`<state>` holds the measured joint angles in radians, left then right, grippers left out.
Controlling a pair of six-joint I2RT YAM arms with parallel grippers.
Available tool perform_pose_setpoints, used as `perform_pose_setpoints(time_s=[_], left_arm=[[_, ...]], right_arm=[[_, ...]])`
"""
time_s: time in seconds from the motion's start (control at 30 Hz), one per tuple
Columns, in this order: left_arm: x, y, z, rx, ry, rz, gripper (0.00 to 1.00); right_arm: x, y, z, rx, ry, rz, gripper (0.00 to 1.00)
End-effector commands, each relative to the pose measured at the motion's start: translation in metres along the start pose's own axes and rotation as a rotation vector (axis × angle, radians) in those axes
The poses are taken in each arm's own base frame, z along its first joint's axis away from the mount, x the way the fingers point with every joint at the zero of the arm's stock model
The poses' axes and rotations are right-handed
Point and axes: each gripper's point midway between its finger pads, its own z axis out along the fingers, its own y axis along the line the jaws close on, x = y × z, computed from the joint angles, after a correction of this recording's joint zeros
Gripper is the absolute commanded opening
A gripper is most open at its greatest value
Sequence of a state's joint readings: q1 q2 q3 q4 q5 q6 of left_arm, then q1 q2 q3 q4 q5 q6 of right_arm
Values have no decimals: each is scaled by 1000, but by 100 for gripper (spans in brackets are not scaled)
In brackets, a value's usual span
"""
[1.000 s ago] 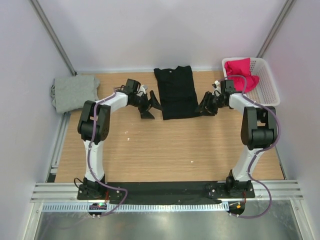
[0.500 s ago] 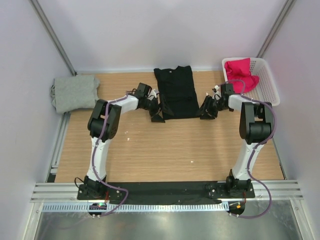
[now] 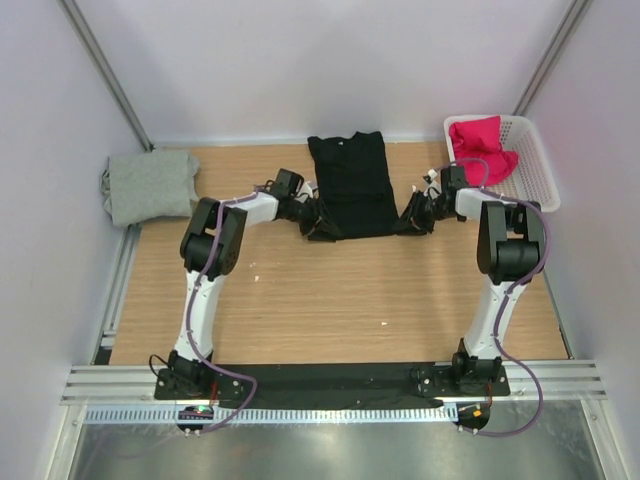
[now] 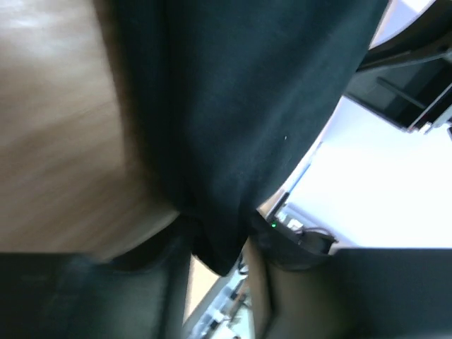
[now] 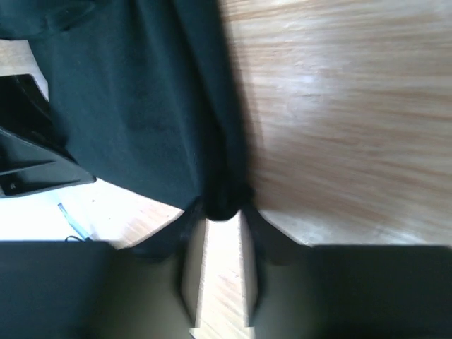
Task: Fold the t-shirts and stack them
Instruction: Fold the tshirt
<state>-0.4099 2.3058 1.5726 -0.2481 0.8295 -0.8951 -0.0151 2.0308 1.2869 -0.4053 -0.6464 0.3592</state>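
Right wrist: black t-shirt [image 5: 127, 106] corner in gripper [image 5: 222, 210].

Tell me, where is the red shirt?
In the top view, the magenta-red t-shirt sits in the white mesh basket at the table's far right corner.

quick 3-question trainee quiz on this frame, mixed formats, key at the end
1. True or false: the magenta-red t-shirt lies in the white basket.
2. Multiple choice: where on the black t-shirt are the left gripper and the right gripper?
A. at its two near corners
B. at its collar
C. at its two far corners
3. Fill in: the folded grey t-shirt sits at the ___ edge of the table.

Key: 1 true. 2 A; each wrist view shows black cloth pinched between the fingers. 3 left.
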Motion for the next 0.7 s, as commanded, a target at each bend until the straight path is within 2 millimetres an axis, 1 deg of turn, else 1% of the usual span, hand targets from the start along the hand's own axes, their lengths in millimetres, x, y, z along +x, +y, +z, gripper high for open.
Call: perform_pose_setpoints(time_s=[0.0,0.03,0.07,0.13,0.17,0.2,0.23,0.27,0.3,0.33,0.37,0.4,0.43,0.47,0.5,0.53,0.57,0.6,0.63,0.67], left_arm=[[-8,7,4,-6,-25,9,30],[-8,5,1,-4,-27,9,19],[-8,3,-1,2,-30,14,14],[-6,-3,-8,9,-39,20,0],[-6,-5,-12,12,-43,24,0],[-5,-16,-20,27,-53,46,0],[-2,-17,-24,29,-48,43,0],[1,-23,-29,36,-51,57,0],[2,-36,-40,51,-64,88,0],[7,-41,-47,57,-58,97,0],[11,-48,-52,62,-59,116,0],[13,-55,-59,67,-63,133,0],[20,-70,-72,80,-75,166,0],[24,-75,-78,84,-75,178,0],[27,-82,-86,89,-83,192,0],[34,-93,-97,97,-90,212,0],[39,-95,-102,97,-93,222,0],[43,-99,-106,100,-95,231,0],[48,-100,-110,97,-90,229,0],[54,-107,-118,99,-105,258,0]], right_arm=[[-12,-6,5,19,-39,-44,26],[-13,-3,1,15,-47,-57,20],[-13,-1,-2,11,-48,-62,12],[-8,2,-7,8,-44,-68,6],[-9,9,-15,2,-60,-80,4],[-8,13,-19,-5,-64,-82,2],[0,15,-22,-14,-50,-69,1],[1,25,-33,-30,-68,-82,1],[4,29,-37,-36,-70,-79,1],[13,31,-41,-46,-53,-52,1],[14,44,-55,-66,-77,-69,1],[19,49,-60,-76,-75,-68,1],[27,53,-67,-84,-65,-59,1],[32,61,-74,-104,-61,-57,1],[34,72,-88,-121,-82,-79,1],[41,75,-95,-120,-67,-69,1],[45,80,-101,-125,-67,-70,1],[49,92,-114,-152,-81,-90,1],[56,96,-119,-158,-69,-83,2],[59,100,-125,-166,-71,-87,1]])
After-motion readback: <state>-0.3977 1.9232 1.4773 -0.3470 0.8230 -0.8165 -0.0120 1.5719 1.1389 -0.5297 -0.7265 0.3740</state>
